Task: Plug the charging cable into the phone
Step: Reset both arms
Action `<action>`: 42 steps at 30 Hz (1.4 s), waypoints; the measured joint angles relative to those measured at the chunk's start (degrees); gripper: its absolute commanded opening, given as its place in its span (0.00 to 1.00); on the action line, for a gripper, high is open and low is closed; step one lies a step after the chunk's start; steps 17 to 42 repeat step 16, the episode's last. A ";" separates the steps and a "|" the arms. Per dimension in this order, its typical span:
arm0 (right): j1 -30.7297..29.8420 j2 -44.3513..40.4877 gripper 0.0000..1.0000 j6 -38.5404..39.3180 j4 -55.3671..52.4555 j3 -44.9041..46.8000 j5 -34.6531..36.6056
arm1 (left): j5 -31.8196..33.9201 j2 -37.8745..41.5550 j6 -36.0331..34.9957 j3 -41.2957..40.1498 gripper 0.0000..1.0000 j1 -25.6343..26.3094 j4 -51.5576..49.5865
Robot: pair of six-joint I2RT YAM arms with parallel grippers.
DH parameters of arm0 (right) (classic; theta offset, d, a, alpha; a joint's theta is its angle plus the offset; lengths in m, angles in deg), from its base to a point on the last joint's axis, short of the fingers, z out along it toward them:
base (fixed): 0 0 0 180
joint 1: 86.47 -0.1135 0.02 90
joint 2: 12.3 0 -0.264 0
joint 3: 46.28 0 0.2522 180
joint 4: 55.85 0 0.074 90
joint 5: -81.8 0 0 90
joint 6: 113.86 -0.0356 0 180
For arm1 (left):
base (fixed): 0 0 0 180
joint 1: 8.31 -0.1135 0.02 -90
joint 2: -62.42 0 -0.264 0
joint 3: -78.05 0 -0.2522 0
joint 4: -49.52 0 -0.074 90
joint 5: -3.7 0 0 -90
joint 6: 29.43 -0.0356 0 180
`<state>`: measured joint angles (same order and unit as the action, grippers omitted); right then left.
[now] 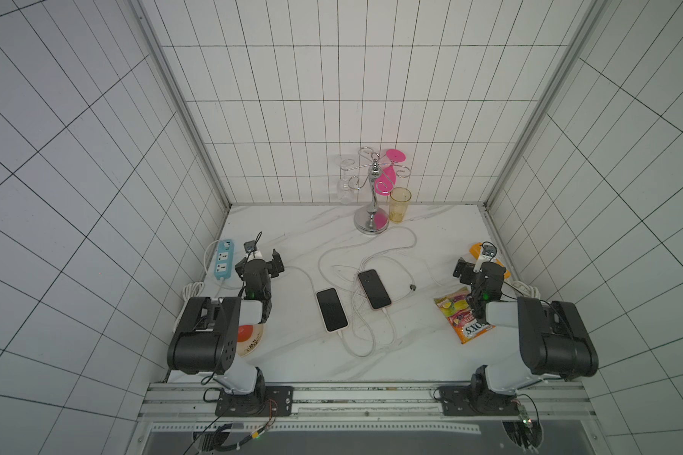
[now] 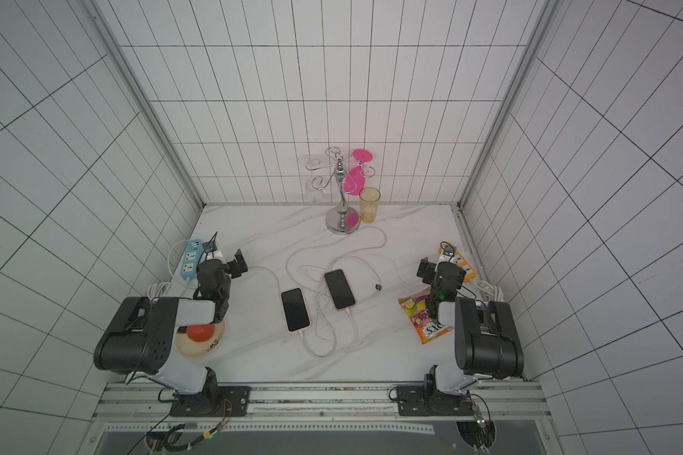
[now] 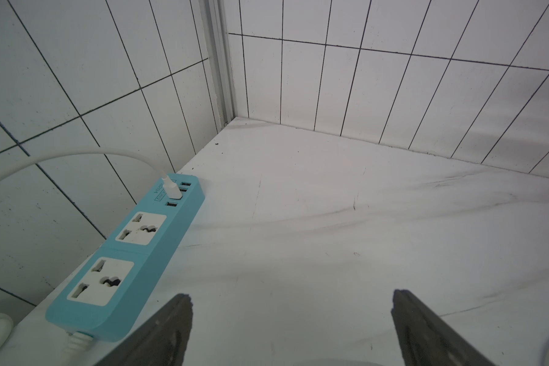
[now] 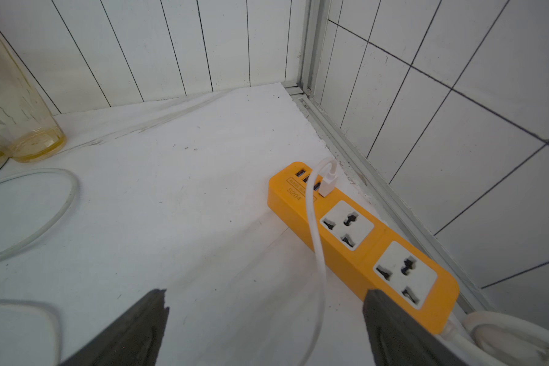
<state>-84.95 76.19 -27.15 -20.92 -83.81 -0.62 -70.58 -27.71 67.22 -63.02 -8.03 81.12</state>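
Note:
Two dark-screened phones lie mid-table in both top views, one to the left (image 1: 331,310) (image 2: 295,309) and one to the right (image 1: 374,288) (image 2: 340,288). A white charging cable (image 1: 365,346) meets the near end of each phone. Another cable's dark-tipped plug (image 1: 412,287) (image 2: 378,287) lies loose to the right of the right phone. My left gripper (image 1: 273,263) (image 3: 290,304) is open over bare table beside the blue power strip (image 3: 124,263). My right gripper (image 1: 462,271) (image 4: 265,301) is open, with a white cable on the table below it by the orange power strip (image 4: 362,234).
A snack bag (image 1: 464,315) lies under the right arm. A plate (image 2: 198,346) with a red object sits under the left arm. A metal glass stand (image 1: 372,205) and a yellow cup (image 1: 400,204) stand at the back. Cable loops sprawl around the phones.

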 measured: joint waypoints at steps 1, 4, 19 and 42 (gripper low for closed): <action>0.00 0.00 0.99 -0.04 -0.09 0.00 -0.22 | -0.02 0.00 0.00 0.00 0.98 0.00 -0.17; 0.00 0.00 0.99 -0.13 -0.24 0.00 -0.76 | -0.02 0.02 0.00 0.00 0.98 0.00 -0.37; 0.00 0.00 0.99 -0.17 -0.37 0.00 -1.01 | -0.59 0.07 0.39 0.02 0.98 -0.07 -1.68; 0.00 0.00 0.99 -0.17 -0.37 0.00 -1.01 | -0.59 0.07 0.39 0.02 0.98 -0.07 -1.68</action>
